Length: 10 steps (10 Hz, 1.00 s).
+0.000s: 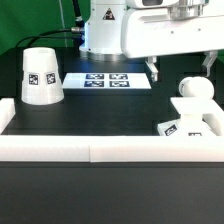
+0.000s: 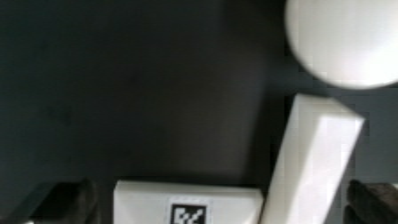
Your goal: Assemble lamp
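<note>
The white cone shade (image 1: pixel 42 75) stands upright at the exterior view's left, its tag facing front. The rounded bulb (image 1: pixel 192 88) lies at the right, and the flat base (image 1: pixel 188 118) sits just in front of it against the white wall, a tag on its near side. My gripper (image 1: pixel 185 10) hangs just above the bulb and base, mostly cut off by the frame's top edge. In the wrist view the gripper (image 2: pixel 217 203) is open, its dark fingers (image 2: pixel 63 205) wide apart. The tagged base (image 2: pixel 187 205) and the bulb (image 2: pixel 347 40) lie close below it.
The marker board (image 1: pixel 108 79) lies flat at the back centre, in front of the robot pedestal (image 1: pixel 105 25). A low white wall (image 1: pixel 100 148) runs along the front and up both sides of the black table. A white bar (image 2: pixel 320 150) runs beside the base in the wrist view.
</note>
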Each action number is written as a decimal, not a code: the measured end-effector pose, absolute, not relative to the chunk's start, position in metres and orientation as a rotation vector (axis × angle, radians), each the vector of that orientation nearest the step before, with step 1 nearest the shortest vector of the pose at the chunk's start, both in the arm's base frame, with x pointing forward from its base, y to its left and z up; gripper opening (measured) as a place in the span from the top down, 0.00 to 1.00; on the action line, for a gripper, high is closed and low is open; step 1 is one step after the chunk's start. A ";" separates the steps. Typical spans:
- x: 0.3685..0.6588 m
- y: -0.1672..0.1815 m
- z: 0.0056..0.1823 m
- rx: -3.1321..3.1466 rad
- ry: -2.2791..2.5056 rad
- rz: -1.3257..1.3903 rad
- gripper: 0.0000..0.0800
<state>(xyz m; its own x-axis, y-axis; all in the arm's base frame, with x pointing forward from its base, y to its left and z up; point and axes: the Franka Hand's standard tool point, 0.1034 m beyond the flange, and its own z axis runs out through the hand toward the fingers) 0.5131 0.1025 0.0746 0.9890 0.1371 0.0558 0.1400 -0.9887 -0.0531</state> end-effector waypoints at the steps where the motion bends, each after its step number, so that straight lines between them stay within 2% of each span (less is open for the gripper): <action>1: 0.507 0.108 0.078 -3.078 -0.200 -0.075 0.13; 3: 0.494 0.129 0.084 -3.077 -0.161 -0.067 0.13; 6: 0.486 0.151 0.076 -3.073 -0.153 -0.066 0.13; 10: 0.485 0.150 0.075 -3.074 -0.165 -0.064 0.13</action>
<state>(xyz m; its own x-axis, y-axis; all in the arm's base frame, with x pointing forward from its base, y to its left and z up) 0.4851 0.1502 0.0747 0.9934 0.1054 0.0446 0.1079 -0.9923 -0.0603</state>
